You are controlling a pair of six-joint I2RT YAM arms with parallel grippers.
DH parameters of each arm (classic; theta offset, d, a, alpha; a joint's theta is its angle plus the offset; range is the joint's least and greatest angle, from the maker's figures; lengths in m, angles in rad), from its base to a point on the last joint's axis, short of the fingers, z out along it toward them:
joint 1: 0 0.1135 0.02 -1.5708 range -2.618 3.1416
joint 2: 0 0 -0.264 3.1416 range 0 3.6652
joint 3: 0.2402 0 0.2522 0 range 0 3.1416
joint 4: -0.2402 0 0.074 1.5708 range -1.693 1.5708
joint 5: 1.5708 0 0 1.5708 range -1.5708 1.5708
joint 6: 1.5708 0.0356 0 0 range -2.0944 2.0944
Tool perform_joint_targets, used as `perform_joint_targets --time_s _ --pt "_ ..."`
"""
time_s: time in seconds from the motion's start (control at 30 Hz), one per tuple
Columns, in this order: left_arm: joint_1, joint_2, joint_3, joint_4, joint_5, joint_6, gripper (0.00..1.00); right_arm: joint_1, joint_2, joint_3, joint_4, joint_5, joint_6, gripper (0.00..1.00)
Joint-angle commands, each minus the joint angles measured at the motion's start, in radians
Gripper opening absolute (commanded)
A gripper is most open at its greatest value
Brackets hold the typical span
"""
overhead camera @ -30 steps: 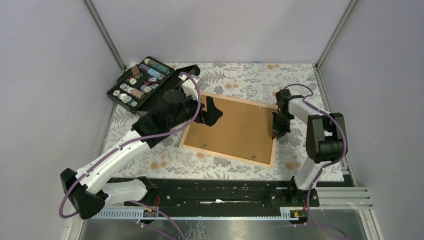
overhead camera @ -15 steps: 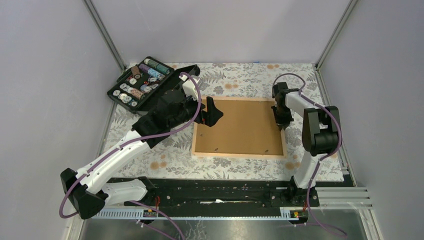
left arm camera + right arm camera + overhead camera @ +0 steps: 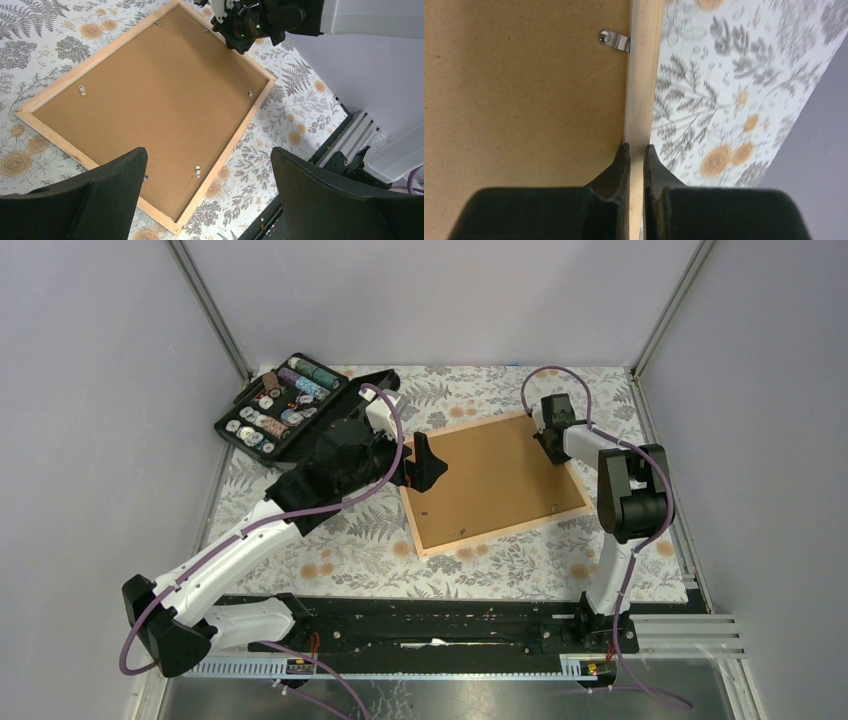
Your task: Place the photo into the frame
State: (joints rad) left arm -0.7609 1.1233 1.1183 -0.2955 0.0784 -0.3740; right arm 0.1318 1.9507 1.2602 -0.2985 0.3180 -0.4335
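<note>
Frame (image 3: 507, 530), seen from above, lies skewed on the flowered bench (image 3: 460, 390), brown backing board (image 3: 490, 480) facing up. Left wrist view: the left claw (image 3: 207, 155) hangs wide open above it, empty. Right wrist view: the right claw (image 3: 636, 148) pinches the frame's wooden edge.

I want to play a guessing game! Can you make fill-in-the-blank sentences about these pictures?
1. The right gripper is shut on the frame's pale ____ edge.
2. The left gripper hangs above the frame with its jaws ____.
3. The frame lies with its brown backing board facing ____.
Missing words: wooden; open; up.
</note>
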Motion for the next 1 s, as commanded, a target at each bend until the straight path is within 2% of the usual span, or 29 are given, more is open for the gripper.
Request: perform_joint_targets --time_s 0.0,0.27,0.3,0.4,0.47,0.57,0.63,0.7,0.77,0.87,0.9,0.97 --pt "0.003 0.010 0.000 0.050 0.014 -0.005 0.99 0.054 0.051 -0.066 0.189 -0.156 -0.177 0.00" --pt "0.003 0.009 -0.001 0.049 0.003 -0.002 0.99 0.138 0.093 -0.018 0.230 -0.153 -0.285 0.00" --pt "0.003 0.010 0.000 0.049 0.004 -0.002 0.99 0.138 0.100 0.004 0.230 -0.123 -0.273 0.06" --pt "0.004 0.013 0.000 0.048 0.004 -0.002 0.99 0.137 0.118 0.096 0.164 -0.017 -0.168 0.32" --pt "0.004 0.016 0.000 0.045 0.000 0.000 0.99 0.138 0.092 0.116 0.129 0.046 -0.091 0.55" --pt "0.004 0.014 0.001 0.046 0.002 0.000 0.99 0.140 -0.020 0.120 0.093 0.208 0.078 0.64" --pt "0.004 0.009 0.001 0.046 0.002 0.000 0.99 0.140 -0.107 0.143 -0.030 0.279 0.289 0.74" --pt "0.004 0.003 0.000 0.046 -0.003 0.001 0.99 0.140 -0.187 0.167 -0.210 0.211 0.513 0.86" --pt "0.004 -0.004 0.000 0.046 -0.010 0.001 0.99 0.139 -0.266 0.114 -0.313 0.005 0.653 0.92" --pt "0.004 -0.013 0.001 0.047 -0.007 0.000 0.99 0.140 -0.416 -0.096 -0.251 -0.341 0.838 0.94" --pt "0.003 -0.015 0.001 0.049 -0.005 0.000 0.99 0.139 -0.472 -0.169 -0.206 -0.380 0.908 0.95" --pt "0.004 -0.019 0.000 0.048 -0.002 -0.002 0.99 0.140 -0.564 -0.301 -0.162 -0.335 1.159 0.95"
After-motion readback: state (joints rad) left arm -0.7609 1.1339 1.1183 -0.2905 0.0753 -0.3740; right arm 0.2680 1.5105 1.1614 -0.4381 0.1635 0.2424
